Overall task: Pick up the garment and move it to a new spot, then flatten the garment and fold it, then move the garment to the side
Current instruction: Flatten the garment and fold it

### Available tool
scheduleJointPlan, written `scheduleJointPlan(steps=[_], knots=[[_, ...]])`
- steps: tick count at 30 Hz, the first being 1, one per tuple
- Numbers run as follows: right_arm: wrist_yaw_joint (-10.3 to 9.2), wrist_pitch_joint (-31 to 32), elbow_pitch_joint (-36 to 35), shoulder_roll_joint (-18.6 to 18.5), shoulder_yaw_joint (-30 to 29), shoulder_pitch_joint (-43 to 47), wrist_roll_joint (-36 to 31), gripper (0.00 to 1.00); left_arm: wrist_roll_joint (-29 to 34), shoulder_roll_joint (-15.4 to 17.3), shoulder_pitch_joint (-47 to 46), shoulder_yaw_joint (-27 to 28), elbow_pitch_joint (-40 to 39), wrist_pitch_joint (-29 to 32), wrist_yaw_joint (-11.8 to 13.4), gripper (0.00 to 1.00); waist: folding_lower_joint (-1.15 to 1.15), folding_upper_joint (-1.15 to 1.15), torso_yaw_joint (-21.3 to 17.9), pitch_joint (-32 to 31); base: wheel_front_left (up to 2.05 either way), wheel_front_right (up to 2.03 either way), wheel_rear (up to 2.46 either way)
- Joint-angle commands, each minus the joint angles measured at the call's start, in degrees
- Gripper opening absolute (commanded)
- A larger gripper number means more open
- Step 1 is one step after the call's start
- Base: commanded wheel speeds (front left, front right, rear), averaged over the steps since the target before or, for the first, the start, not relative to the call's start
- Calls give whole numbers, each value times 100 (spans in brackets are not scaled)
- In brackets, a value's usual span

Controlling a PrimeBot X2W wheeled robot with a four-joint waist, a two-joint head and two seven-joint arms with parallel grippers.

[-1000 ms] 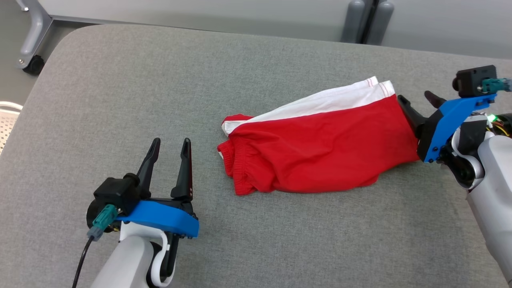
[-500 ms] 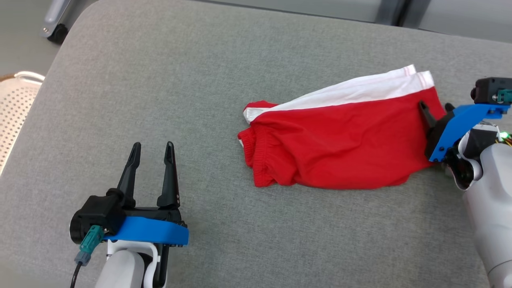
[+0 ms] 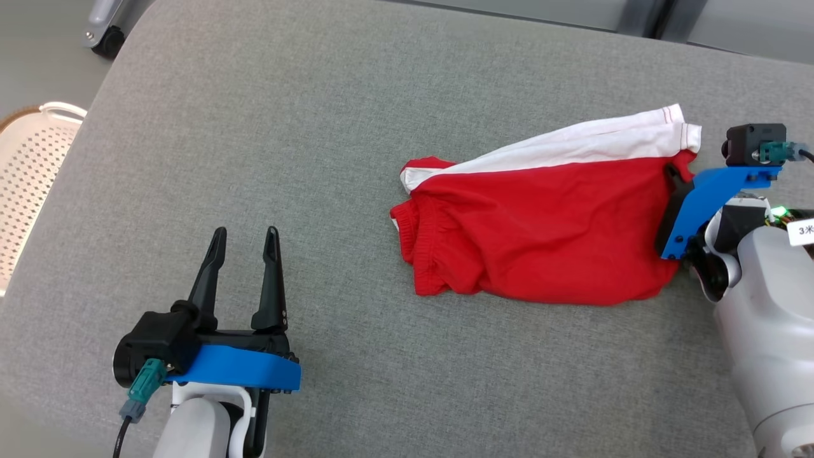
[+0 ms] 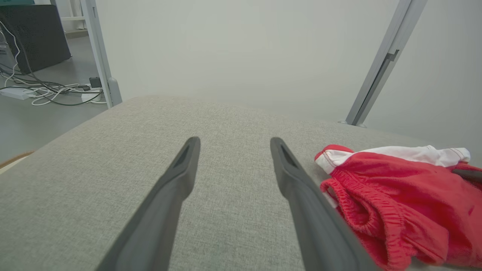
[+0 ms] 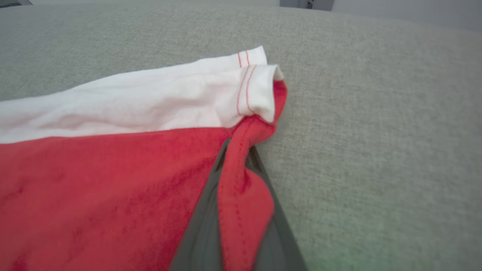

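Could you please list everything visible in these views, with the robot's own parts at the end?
garment: one, red and white, on the table's right half
table: one, grey fabric top
basket: one, white, beyond the table's left edge
castor: one, black, floor past the far left corner
cables: several, black and white, floor
left pincer: one, dark, open over bare table
right pincer: one, dark, shut on the garment's red hem
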Motion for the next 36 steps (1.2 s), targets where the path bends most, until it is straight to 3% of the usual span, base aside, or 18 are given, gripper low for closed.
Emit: scheduleJointPlan(steps=[1,10,15,21,24,28,36], knots=[[1,17,79,16,-21,225,-30,0,30,-13,-20,42,1,-23,-13,100,0,-1,-28,-32,0,0,0],[0,-547,-543,-103,-831,624,-39,0,126,-16,126,119,71,-23,-66,100,0,-1,-389,-376,0,0,0],[0,-641,-1318,-85,-1508,1145,-552,0,166,-17,245,152,82,-23,-96,100,0,-1,-620,-562,0,0,0],[1,-189,-2630,266,-2171,1652,-1475,0,137,-17,311,113,133,-23,-110,100,0,-1,-729,-736,0,0,0],[1,124,-3145,463,-2002,1745,-1713,0,122,-18,316,69,179,-23,-121,100,0,-1,-726,-807,0,0,0],[1,508,-3493,639,-1313,1714,-1747,0,109,-18,331,33,201,-24,-120,100,0,-1,-687,-861,0,0,0],[1,987,-3103,736,-162,1461,-1543,0,22,-19,257,-143,212,-24,-140,100,0,-1,-387,-812,0,0,0]])
